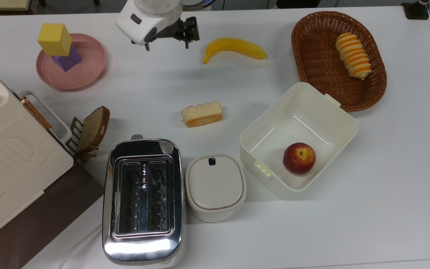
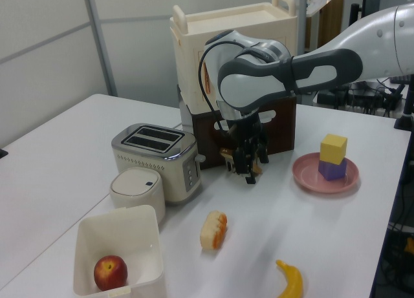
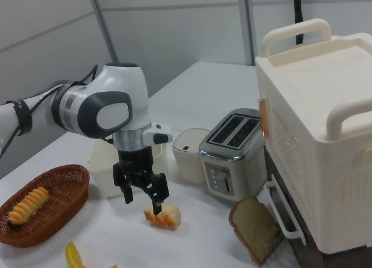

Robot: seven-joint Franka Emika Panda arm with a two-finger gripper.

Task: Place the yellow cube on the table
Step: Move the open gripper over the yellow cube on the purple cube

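The yellow cube (image 1: 54, 38) (image 2: 333, 148) stands on top of a purple cube (image 1: 68, 59) (image 2: 332, 170), which rests on a round pink plate (image 1: 90, 73) (image 2: 309, 176) at the far left of the white table (image 1: 144, 86) in the top view. My gripper (image 1: 167, 46) (image 2: 249, 173) (image 3: 142, 202) hangs open and empty over bare tabletop. It is well to the top view's right of the plate, between the plate and the banana. Its fingers point down, spread wide apart.
A banana (image 1: 233, 46) lies to the top view's right of the gripper, a cake slice (image 1: 202, 114) at mid-table. A bread slice in a rack (image 1: 93, 129), a toaster (image 1: 142, 198), a lidded pot (image 1: 215, 186), an open box holding an apple (image 1: 299, 157) and a basket (image 1: 312, 63) stand around.
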